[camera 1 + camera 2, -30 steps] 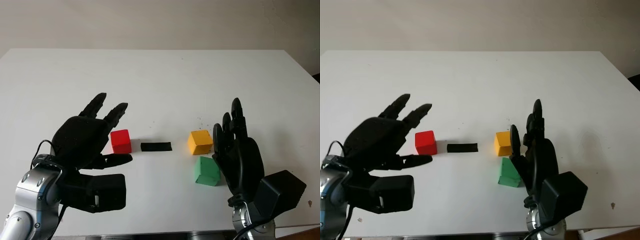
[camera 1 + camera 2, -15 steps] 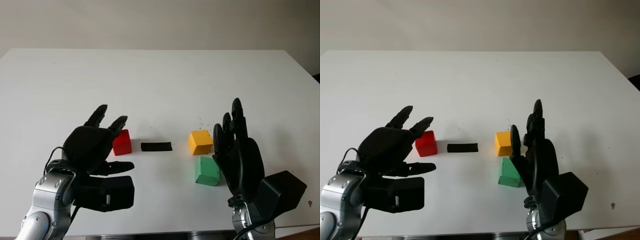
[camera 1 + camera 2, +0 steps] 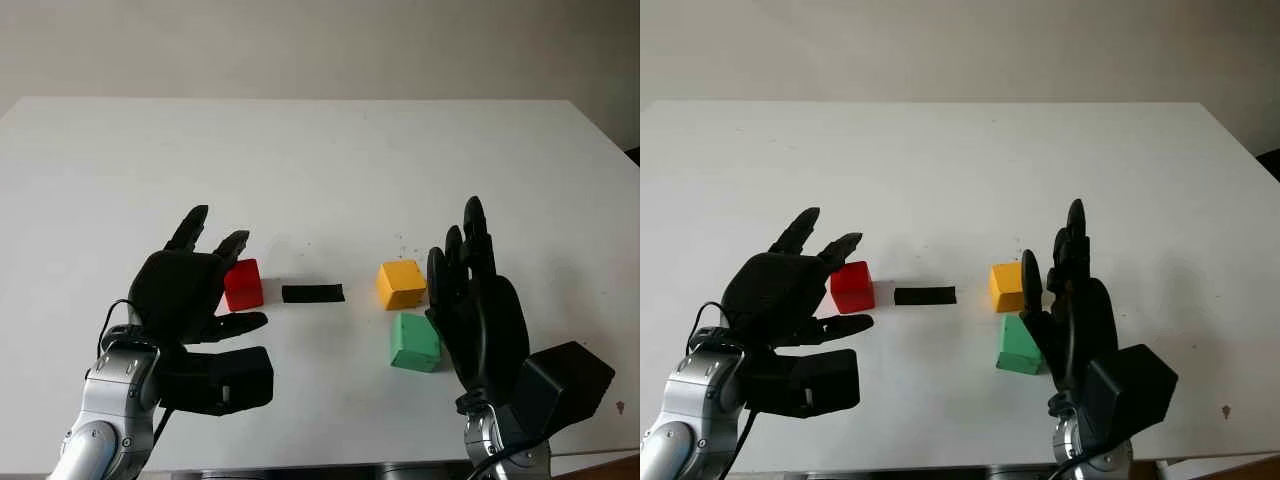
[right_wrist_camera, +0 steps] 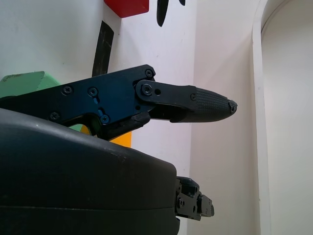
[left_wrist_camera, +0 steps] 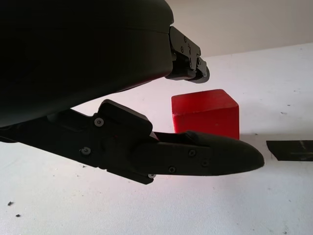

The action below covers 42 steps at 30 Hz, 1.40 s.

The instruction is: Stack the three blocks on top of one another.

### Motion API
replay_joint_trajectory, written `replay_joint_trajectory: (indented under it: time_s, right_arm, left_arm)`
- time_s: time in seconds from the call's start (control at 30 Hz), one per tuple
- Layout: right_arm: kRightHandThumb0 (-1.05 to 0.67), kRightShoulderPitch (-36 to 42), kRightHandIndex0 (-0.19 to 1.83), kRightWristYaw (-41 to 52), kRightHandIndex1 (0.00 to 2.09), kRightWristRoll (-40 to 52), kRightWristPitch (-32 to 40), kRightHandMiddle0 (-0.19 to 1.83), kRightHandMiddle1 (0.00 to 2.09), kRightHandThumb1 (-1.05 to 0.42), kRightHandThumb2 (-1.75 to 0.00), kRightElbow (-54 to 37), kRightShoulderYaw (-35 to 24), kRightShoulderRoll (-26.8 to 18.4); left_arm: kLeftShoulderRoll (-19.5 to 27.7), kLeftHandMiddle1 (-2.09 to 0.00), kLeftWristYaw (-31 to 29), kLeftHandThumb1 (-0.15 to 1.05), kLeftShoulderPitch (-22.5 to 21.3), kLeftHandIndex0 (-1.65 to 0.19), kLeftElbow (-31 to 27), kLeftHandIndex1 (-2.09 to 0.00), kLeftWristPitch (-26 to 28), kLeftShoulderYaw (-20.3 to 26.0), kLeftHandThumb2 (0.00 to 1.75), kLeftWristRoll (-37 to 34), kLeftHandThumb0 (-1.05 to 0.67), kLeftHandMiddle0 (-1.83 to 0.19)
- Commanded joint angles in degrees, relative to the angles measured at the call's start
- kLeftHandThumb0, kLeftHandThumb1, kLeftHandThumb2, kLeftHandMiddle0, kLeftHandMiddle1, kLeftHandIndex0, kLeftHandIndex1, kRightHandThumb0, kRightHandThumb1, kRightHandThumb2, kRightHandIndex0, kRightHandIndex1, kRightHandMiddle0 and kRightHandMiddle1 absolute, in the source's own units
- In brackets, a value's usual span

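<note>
While the right robot hand (image 3: 478,300) waits open beside the green block (image 3: 413,341), the left robot hand (image 3: 190,290), open, has closed in on the red block (image 3: 243,283), grasp not yet made.

On the tabletop (image 3: 300,150), nearer its near edge than its far edge, you see a row running left to right: the left block (image 3: 243,284), a flat strip (image 3: 312,293), then the far right block (image 3: 401,284). The near right block (image 3: 414,341) sits just before that last one, toward the near edge. Your left hand (image 3: 185,290) is just left of the left block, and your right hand (image 3: 475,310) is just right of the two right blocks; both hold nothing.
</note>
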Motion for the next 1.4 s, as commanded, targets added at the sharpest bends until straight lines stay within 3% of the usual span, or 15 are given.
replay_joint_trajectory:
  time_s: [0.0, 0.07, 0.2, 0.57, 0.77, 0.97, 1.37]
  right_arm:
    - [-0.63, 0.4, -0.13, -0.1, 0.05, 0.0, 0.2, -0.11, 0.05, -1.05, -0.51, -1.0, 0.0, 0.1]
    - [-0.62, 0.4, -0.13, 0.0, 0.05, 0.1, 0.3, -0.11, 0.05, -1.05, -0.51, -1.1, 0.0, 0.1]
    - [-0.62, 0.4, -0.13, 0.0, 0.05, 0.5, 0.6, -0.11, 0.06, -1.05, -0.5, -1.3, -0.1, 0.3]
    - [-0.62, 0.2, -0.12, -0.5, 0.06, -0.2, 0.4, -0.1, 0.06, -1.05, -0.5, -1.3, -0.1, 0.3]
    - [-0.63, 0.1, -0.12, -0.5, 0.05, -0.8, 0.6, -0.1, 0.06, -1.05, -0.5, -1.5, -0.1, -0.1]
    - [-0.64, 0.1, -0.12, -0.6, 0.05, -0.7, 1.3, -0.1, 0.05, -1.05, -0.49, -2.0, -0.1, -0.1]
    - [-0.63, 0.4, -0.13, -0.6, 0.05, -0.4, 1.5, -0.1, 0.05, -1.05, -0.5, -2.1, 0.1, 0.2]
  left_arm:
    - [0.0, -0.06, 0.4, 1.05, -0.5, -0.08, -0.2, -0.48, 0.0, -0.5, 0.39, 0.9, -0.8, 0.06]
    - [0.1, -0.06, 0.4, 1.05, -0.3, 0.08, -0.3, -0.84, -0.2, -0.5, 0.38, 1.1, -0.75, 0.03]
    - [0.4, -0.06, 0.2, 1.05, 0.0, 0.17, -0.7, -1.15, -0.7, -0.3, 0.38, 1.2, -0.66, 0.0]
    - [0.2, -0.06, 0.7, 1.05, -0.2, 0.18, 0.0, -1.43, -1.3, -0.3, 0.29, 0.9, -0.47, -0.07]
    - [0.7, -0.06, 0.3, 1.05, -0.5, 0.19, 0.5, -1.78, -2.6, 0.0, 0.34, -1.6, -0.41, -0.1]
    - [0.8, -0.07, 1.1, 1.05, -0.6, 0.19, 1.2, -1.72, -3.7, 0.6, 0.35, -5.4, -0.36, -0.14]
    - [3.9, -0.06, -5.9, 1.05, -1.8, 0.19, -2.2, -1.74, -6.0, 6.8, 0.41, -27.8, -0.45, -0.17]
